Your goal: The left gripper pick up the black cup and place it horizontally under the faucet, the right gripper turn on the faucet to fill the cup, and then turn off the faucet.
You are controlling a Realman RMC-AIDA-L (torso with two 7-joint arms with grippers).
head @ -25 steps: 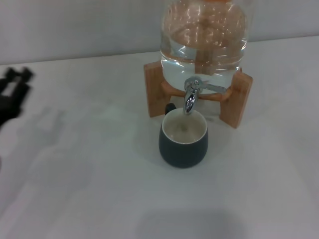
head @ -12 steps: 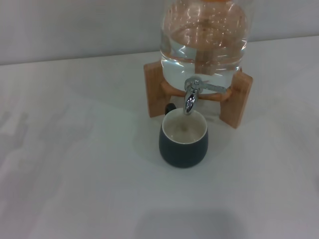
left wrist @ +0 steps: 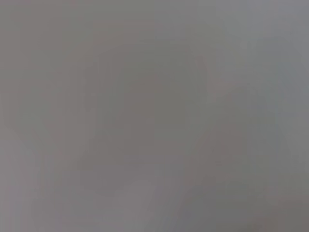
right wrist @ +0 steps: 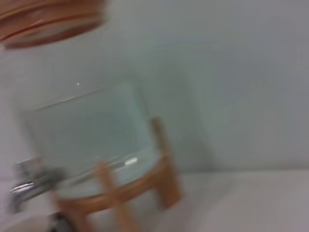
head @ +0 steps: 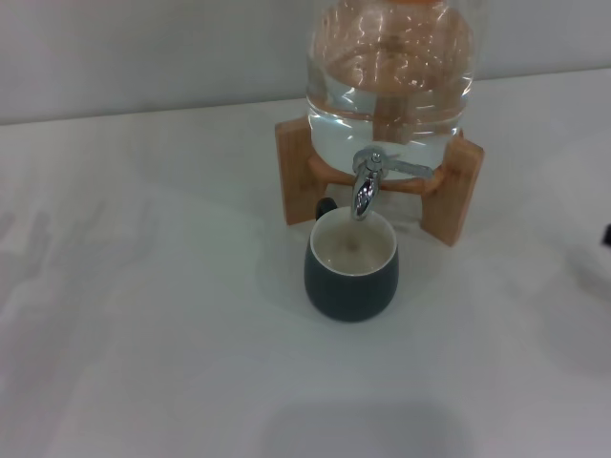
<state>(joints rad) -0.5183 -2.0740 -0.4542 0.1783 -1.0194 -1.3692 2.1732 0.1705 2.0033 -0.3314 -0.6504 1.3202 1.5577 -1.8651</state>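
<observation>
The black cup (head: 351, 267) stands upright on the worktop (head: 153, 315), its mouth directly below the faucet (head: 366, 181).

Right pincer (head: 607, 234): only a dark tip at the head view's right edge; we cannot tell how its fingers stand. From that tip, the wooden stand (head: 449, 186) comes first, then the faucet on the glass jar (head: 391, 76), with the cup just below the spout. Left pincer: not seen in any view; its wrist camera shows only plain grey.

Risks, as we judge them: the lever is thin and sits close to the stand post, so a reach from that side could clip the wood or jar and shift the spout off the cup. A late shut-off would overflow it.

The right wrist view shows the jar's wooden lid (right wrist: 48, 19); its frame cuts off most of the cup, which only the head view shows whole.
</observation>
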